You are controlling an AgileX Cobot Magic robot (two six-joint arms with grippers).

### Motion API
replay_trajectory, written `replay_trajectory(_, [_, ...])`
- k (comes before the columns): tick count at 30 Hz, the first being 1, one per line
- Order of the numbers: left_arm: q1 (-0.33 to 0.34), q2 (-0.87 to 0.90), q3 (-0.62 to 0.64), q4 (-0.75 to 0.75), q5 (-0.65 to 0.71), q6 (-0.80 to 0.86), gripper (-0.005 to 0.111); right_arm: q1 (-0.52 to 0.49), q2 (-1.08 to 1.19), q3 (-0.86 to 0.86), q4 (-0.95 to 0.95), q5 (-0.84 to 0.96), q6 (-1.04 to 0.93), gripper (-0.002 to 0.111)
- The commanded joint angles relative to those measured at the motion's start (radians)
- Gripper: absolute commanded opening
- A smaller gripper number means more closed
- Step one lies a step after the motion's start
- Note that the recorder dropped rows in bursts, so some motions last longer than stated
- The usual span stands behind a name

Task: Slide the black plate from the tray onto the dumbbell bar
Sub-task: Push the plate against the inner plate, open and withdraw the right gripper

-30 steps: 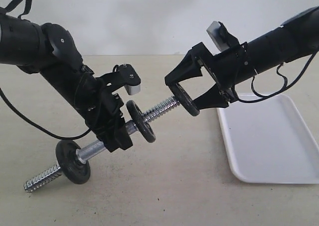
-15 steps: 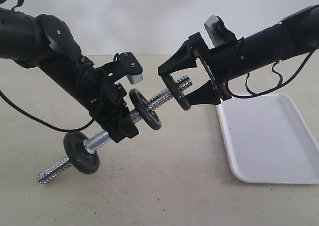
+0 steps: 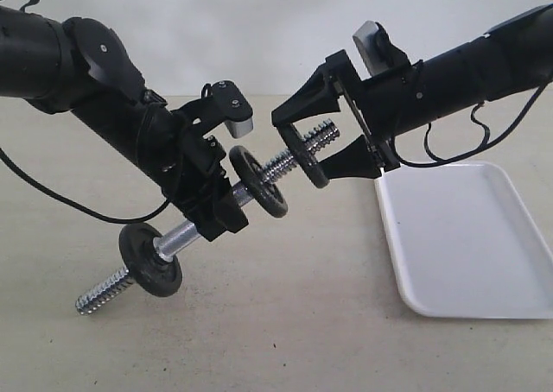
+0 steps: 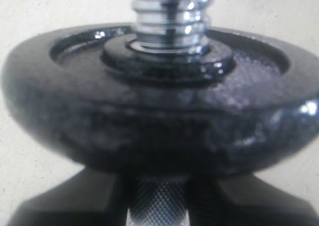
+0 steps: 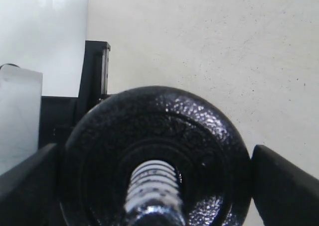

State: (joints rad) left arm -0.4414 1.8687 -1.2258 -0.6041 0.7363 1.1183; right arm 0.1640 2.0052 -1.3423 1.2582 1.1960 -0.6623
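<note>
Exterior view: middle of dumbbell bar (image 3: 278, 165) hidden inside left gripper (image 3: 218, 212); tray (image 3: 484, 271) cut by frame edge; both arms run out of frame.
Left wrist view: disc (image 4: 159, 121) blurred, one side cropped; fingers (image 4: 60, 206) dark, cropped.
Right wrist view: black plate (image 5: 154, 131) partly cropped, bar tip blurred; right gripper (image 5: 154, 186) only partly in frame.

Readable text: none in any view.
black plate (image 5: 199, 131): faint raised shapes around the hub, too blurred to make out as letters or numbers.
</note>
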Motion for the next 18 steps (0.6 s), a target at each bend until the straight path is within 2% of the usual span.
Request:
replay_trajectory(1, [0.0,-0.07,-0.043,-0.095,-0.029,-0.003,0.004,-0.003,-0.018,-0.003,0.022,0.025,-0.001,0.072])
replay_trajectory(8, [0.0,-0.064,-0.043,-0.095,-0.024,-0.003,0.004,0.001,-0.018,-0.003,-0.004,0.025,0.011,0.073])
replay_trajectory(14, [0.0,-0.056,-0.043,-0.095,-0.023,-0.003,0.004,0.029,-0.018,-0.003,-0.021,0.025,0.006,0.1])
replay_trajectory(18, [0.0,-0.056,-0.043,-0.095,-0.023,-0.003,0.004,0.023,-0.018,-0.003,-0.021,0.025,0.005,0.104])
